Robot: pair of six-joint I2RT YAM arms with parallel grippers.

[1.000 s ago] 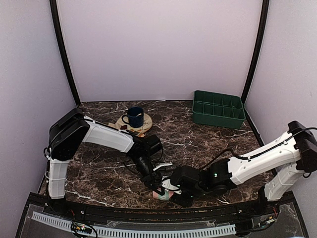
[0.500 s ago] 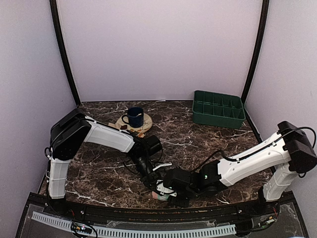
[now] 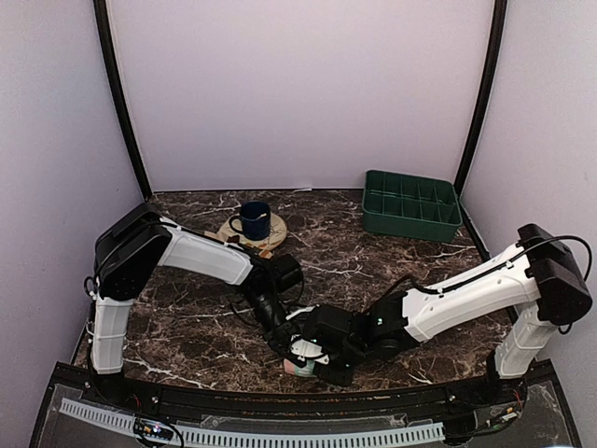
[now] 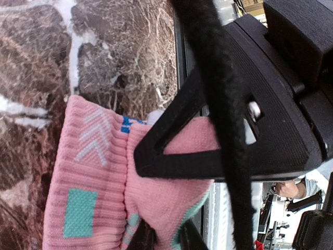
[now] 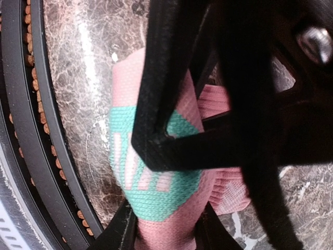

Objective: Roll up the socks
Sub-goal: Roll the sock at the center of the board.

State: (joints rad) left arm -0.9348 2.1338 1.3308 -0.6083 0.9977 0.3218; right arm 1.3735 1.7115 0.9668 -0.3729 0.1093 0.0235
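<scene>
Pinching pink sock point(image 4: 93, 172) w/ L end effector point(image 4: 162, 240) & R end effector point(image 5: 164, 232); may unroll on any fabric slip.

Top view of my dark marble-patterned table point(image 3: 392, 261): a dark blue mug point(image 3: 253, 220) stood upright on a round tan coaster point(image 3: 273, 231) left of centre near the far edge, its handle turned left, and small brown pieces point(image 3: 266, 252) lay just beside the coaster's near rim. A green compartmented tray point(image 3: 410, 224) sat in my far right corner, well apart from the mug. Pale lilac walls point(image 3: 298, 93) closed three sides, with a black pole point(image 3: 119, 103) at each far corner.
</scene>
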